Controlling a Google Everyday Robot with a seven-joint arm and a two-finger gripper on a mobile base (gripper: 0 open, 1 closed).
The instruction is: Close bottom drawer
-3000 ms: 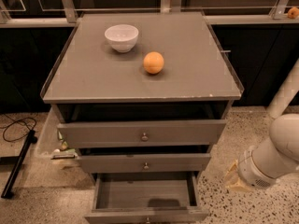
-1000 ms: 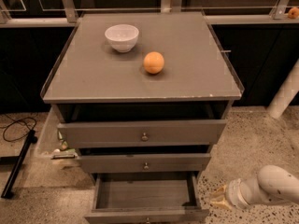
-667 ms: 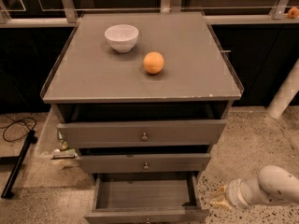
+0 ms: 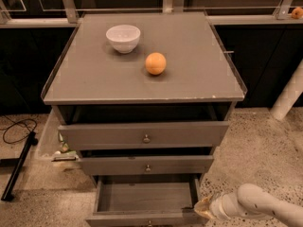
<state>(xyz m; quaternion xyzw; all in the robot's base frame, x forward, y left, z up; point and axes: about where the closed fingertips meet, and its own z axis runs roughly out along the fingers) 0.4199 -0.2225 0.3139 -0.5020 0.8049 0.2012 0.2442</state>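
The bottom drawer (image 4: 142,197) of the grey cabinet is pulled out, and its empty inside shows. Its front panel (image 4: 123,219) lies at the lower edge of the camera view, with the knob cut off by that edge. My gripper (image 4: 202,207) is low on the right, at the drawer's front right corner, at the end of my white arm (image 4: 255,205), which comes in from the lower right. I cannot tell whether it touches the drawer.
The middle drawer (image 4: 147,165) and top drawer (image 4: 144,135) stand slightly out. A white bowl (image 4: 123,37) and an orange (image 4: 155,63) sit on the cabinet top (image 4: 199,79). A black pole (image 4: 19,167) and cable (image 4: 14,129) lie on the floor at left. A white post (image 4: 289,96) stands at right.
Since three seconds ago my arm has dropped from mid-height on the right to the bottom drawer's front right corner. Over the last second it has moved left. The drawer stays open.
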